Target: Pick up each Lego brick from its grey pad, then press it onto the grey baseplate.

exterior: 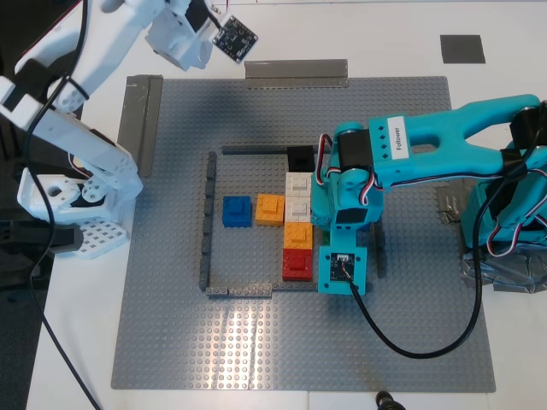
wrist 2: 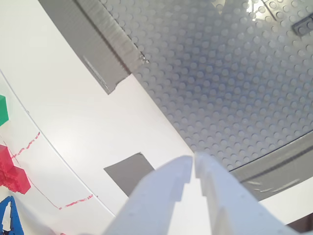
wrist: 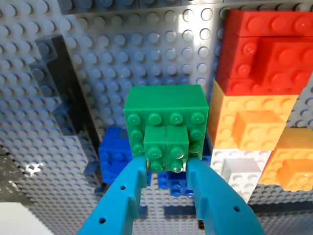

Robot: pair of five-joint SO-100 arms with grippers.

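Observation:
My first gripper [wrist: 167, 164], teal, is shut on the raised top of the green brick [wrist: 166, 115]. It holds the brick over the grey baseplate [wrist: 146, 49] inside the dark grey wall [exterior: 208, 222]; I cannot tell whether brick and plate touch. In the exterior view the teal arm [exterior: 359, 184] hides the green brick. The black brick [exterior: 299, 158] sits on the baseplate [exterior: 171, 342] at the middle of the wall's far side. One grey pad [exterior: 462, 49] lies bare at the exterior view's upper right. My second gripper [wrist 2: 193, 164], white, is shut and empty above another bare grey pad [wrist 2: 128, 172].
Blue [exterior: 237, 211], orange [exterior: 269, 209], white [exterior: 298, 195] and red [exterior: 297, 263] bricks stand inside the wall next to the teal arm. Grey tape strips [exterior: 296, 72] hold the plate's edges. A black cable [exterior: 410, 337] loops over the plate. The white arm's base [exterior: 77, 196] stands at the exterior view's left.

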